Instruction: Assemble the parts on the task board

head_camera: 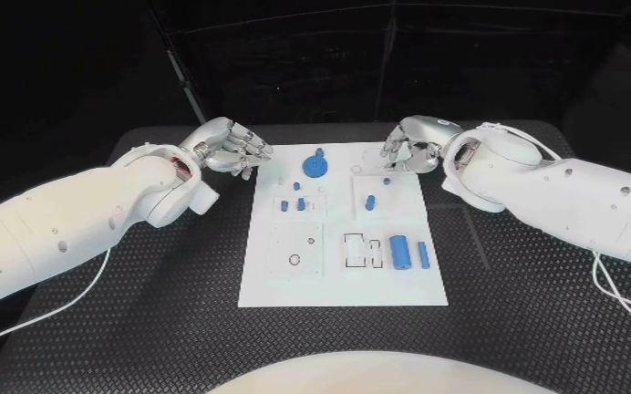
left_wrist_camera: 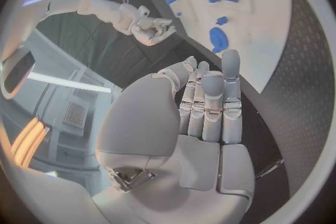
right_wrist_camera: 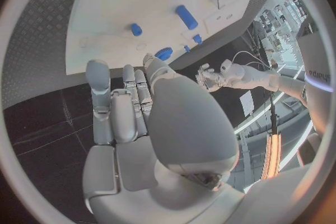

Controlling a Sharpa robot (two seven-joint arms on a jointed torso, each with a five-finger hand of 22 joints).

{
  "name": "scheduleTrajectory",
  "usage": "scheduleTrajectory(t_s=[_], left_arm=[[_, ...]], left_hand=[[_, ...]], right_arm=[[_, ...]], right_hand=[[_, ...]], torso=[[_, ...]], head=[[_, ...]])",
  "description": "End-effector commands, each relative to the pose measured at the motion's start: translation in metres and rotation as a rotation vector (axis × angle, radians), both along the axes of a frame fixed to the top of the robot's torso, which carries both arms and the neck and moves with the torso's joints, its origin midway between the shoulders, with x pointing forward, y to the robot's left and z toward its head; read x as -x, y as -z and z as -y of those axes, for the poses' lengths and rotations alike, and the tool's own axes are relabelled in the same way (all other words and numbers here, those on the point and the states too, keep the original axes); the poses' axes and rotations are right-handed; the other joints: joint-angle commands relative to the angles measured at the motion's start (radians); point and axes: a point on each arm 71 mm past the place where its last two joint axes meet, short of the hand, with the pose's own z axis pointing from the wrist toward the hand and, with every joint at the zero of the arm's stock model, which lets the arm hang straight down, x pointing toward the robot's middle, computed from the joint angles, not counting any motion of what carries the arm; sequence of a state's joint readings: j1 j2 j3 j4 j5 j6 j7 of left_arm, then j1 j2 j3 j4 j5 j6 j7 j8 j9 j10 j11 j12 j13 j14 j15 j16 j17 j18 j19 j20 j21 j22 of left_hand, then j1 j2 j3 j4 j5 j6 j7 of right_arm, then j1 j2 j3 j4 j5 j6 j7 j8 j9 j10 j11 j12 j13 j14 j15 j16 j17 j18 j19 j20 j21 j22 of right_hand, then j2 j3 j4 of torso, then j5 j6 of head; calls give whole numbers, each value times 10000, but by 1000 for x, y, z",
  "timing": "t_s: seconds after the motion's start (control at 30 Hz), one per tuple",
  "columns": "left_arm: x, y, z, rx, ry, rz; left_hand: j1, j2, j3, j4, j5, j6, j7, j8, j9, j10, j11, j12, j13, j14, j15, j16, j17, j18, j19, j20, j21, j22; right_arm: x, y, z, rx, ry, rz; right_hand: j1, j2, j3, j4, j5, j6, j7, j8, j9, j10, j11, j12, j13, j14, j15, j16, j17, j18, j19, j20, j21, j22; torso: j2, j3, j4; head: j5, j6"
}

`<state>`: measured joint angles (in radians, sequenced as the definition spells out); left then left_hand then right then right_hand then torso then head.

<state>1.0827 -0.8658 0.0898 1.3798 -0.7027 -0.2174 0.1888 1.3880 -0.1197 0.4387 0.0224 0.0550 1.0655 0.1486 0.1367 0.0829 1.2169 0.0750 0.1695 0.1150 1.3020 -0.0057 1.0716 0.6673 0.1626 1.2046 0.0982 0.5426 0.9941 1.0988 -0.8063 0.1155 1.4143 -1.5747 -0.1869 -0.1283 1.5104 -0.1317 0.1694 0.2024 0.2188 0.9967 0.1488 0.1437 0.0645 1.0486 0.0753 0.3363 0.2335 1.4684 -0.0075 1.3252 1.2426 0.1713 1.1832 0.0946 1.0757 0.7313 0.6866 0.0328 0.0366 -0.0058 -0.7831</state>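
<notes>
White rectangular task board point(head_camera: 342, 230) with small blue plastic parts point(head_camera: 399, 251); left hand point(head_camera: 232, 149) at 10 o'clock, right hand point(head_camera: 411, 150) at 2 o'clock, both empty, fingers loosely curled.

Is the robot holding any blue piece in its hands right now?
No, the left hand and right hand hold nothing; blue parts lie on the task board.

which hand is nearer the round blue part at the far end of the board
Left. The left hand hovers just off the board's left edge beside the round blue part; the right hand is over the far right corner, farther away.
</notes>
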Motion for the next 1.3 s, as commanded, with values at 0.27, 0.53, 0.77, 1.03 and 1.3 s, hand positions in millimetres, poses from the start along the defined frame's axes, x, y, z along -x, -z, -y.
scheduleTrajectory(t_s=[0.27, 0.53, 0.77, 1.03, 1.3], left_arm=[[11, -9, 4, 4213, -305, -806], [12, -8, 4, 4534, -409, -965], [12, -8, 3, 4580, -449, -989], [12, -8, 2, 4580, -461, -1008], [12, -8, 3, 4578, -438, -1051]], left_hand=[[-102, 46, -144, -11, -13, 61, -18, 71, -11, -15, -20, 144, 60, -199, 11, -247, -323, 201, -113, 13, -182, -110], [-90, 62, -173, -33, -13, 57, -18, 78, -16, -38, -21, 185, 82, -242, 9, -311, -400, 201, -125, 13, -228, -142], [-90, 64, -184, -39, -14, 50, -14, 77, -19, -50, -19, 195, 87, -257, 10, -335, -433, 201, -128, 13, -241, -152], [-73, 78, -197, -60, -12, 34, -5, 75, -25, -79, -14, 217, 100, -269, 12, -354, -449, 201, -130, 13, -270, -173], [-58, 88, -200, -74, -11, 30, -3, 76, -27, -91, -13, 229, 107, -271, 13, -359, -452, 201, -129, 13, -282, -183]], right_arm=[[8, 15, -5, 1865, -171, 359], [10, 18, -10, 1915, -347, 196], [10, 21, -13, 1921, -425, 43], [10, 24, -15, 2094, -478, -249], [11, 31, -16, 2321, -493, -576]], right_hand=[[-109, -192, 0, 4, -92, -152, 150, -261, 13, -168, 193, -450, -402, 414, 150, 109, 30, -203, 47, 139, 70, 57], [-113, -189, 11, -26, -79, -136, 195, -310, 21, -212, 236, -564, -524, 421, 187, 148, 66, -205, 54, 174, 91, 82], [240, 153, 520, -210, -374, 351, 35, -193, 85, 259, 111, -604, -759, 458, 72, 308, 225, -223, 171, 125, 285, 331], [457, 318, 1308, -530, -509, 1019, -139, -4, 130, 970, -107, -686, -942, 501, -82, 483, 406, -290, 333, -37, 604, 753], [389, 278, 1588, -706, -456, 1165, -156, -15, 113, 1180, -141, -817, -1021, 505, -110, 522, 433, -304, 340, -77, 686, 841]], torso=[[5, 8, 8], [22, 9, 5], [15, 13, 22], [9, 11, 3], [4, 12, 11]], head=[[-82, 28], [-59, 3], [-35, -54], [-27, -94], [-39, -144]])
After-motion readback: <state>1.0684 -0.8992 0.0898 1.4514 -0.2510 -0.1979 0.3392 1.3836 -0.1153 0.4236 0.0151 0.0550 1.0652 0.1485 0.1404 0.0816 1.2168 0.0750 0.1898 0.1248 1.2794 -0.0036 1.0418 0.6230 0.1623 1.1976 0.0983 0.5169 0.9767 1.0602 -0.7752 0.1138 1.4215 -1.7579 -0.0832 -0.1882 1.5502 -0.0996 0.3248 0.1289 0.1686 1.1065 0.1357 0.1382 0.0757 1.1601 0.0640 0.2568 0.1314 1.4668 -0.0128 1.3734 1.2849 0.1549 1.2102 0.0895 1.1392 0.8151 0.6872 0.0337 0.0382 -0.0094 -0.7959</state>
